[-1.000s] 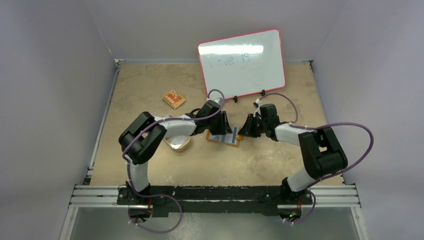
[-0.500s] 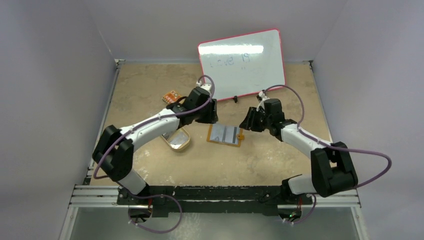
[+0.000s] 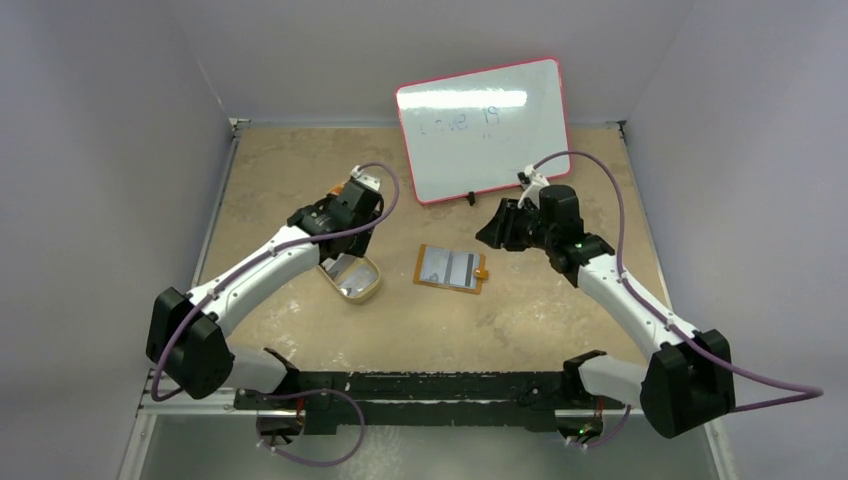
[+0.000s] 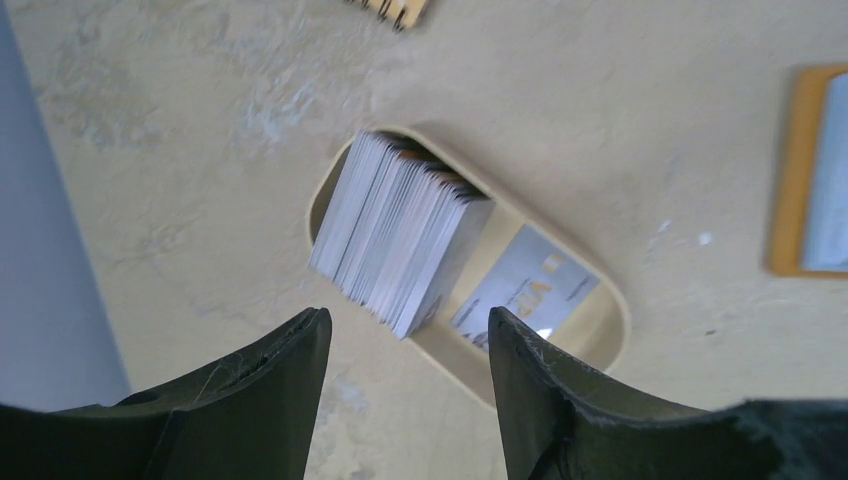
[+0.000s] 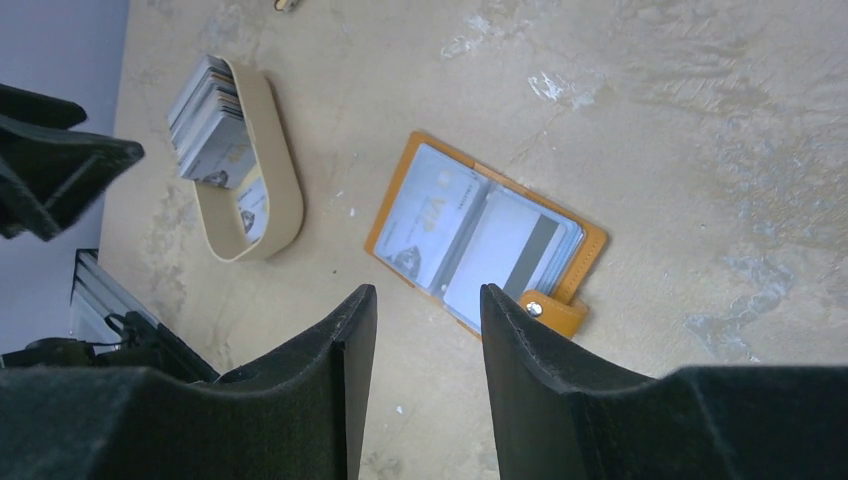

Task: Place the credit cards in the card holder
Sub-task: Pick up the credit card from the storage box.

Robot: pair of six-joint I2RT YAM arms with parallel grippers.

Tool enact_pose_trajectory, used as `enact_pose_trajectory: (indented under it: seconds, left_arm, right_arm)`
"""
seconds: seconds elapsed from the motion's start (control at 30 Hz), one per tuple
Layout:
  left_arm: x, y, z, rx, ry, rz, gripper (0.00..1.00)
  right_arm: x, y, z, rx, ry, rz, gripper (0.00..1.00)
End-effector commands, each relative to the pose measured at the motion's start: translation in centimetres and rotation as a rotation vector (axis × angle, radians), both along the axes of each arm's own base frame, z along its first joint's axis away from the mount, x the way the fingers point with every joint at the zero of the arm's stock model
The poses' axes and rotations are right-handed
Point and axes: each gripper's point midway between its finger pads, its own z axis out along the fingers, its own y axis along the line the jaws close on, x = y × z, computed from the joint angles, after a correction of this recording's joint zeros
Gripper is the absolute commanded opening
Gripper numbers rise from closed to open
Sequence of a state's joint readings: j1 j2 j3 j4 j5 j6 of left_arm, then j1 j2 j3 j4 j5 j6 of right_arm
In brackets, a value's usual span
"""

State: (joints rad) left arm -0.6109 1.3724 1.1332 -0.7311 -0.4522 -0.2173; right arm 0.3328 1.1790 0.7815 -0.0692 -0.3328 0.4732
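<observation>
The orange card holder (image 3: 450,268) lies open and flat in the middle of the table, its snap tab (image 5: 550,312) toward the right. Grey credit cards sit in its clear sleeves, one with a dark stripe (image 5: 541,246). More credit cards (image 4: 395,230) stand as a stack in the tan oval dish (image 4: 612,300), with one card lying flat beside them (image 4: 525,290). My left gripper (image 4: 405,315) hangs open above the dish's far end, holding nothing. Raised beside the holder's right edge, my right gripper (image 5: 428,290) is also open and holds nothing.
A pink-framed whiteboard (image 3: 485,130) leans at the back. An orange patterned flat piece (image 4: 395,8) lies beyond the dish, mostly hidden under my left arm in the top view. The dish (image 3: 365,293) sits left of the holder.
Both arms have drawn away from the card holder, the left swinging left over the dish, the right lifting almost straight up. Both grippers have opened wider.
</observation>
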Motion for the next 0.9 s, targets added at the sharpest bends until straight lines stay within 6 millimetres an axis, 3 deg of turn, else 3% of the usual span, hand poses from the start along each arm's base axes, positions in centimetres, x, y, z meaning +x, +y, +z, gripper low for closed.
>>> enact_pose_trajectory:
  seconds: [0.0,0.17,0.87]
  left_arm:
    - [-1.0,3.5,-0.8,0.188,0.016,0.028,0.59]
    - [-1.2,3.9,-3.3,0.238,0.065,0.037,0.58]
    - [0.4,3.2,-6.6,0.324,0.145,0.01,0.57]
  right_arm:
    - [0.2,-0.2,2.7,-0.009,-0.057,0.008,0.46]
    - [0.1,-0.2,2.9,0.0,-0.061,0.001,0.46]
    - [-0.1,0.2,2.1,0.006,-0.052,0.024,0.46]
